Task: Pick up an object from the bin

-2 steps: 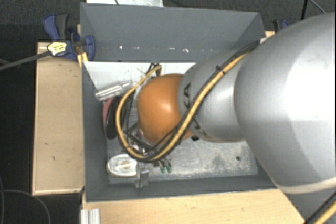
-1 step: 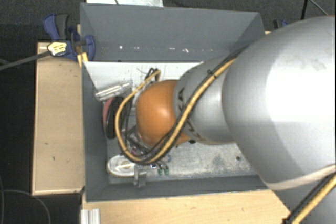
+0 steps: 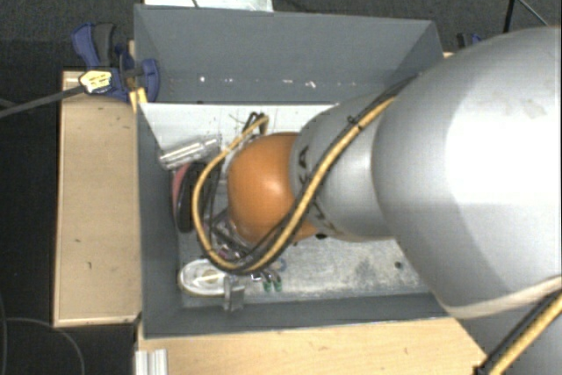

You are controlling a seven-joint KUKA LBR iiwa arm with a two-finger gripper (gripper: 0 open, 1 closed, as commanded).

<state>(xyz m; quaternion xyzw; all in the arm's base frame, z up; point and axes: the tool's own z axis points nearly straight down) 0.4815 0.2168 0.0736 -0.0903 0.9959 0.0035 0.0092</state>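
The dark body of my gripper (image 3: 226,245) pokes out under the orange cover, low at the bin's left side. Just below and left of it, in the front left corner, lies a clear round thing with a white rim (image 3: 198,279). A small grey piece (image 3: 233,298) and a little green bit (image 3: 272,282) sit beside it at the front wall. Left of the cover rests a dark, round red-edged thing (image 3: 183,196). Nothing can be seen held.
A shiny silver tube (image 3: 188,155) lies near the back left of the bin floor. The arm and its orange cover with yellow and black cables hang over the middle and right of the bin and hide what lies beneath.
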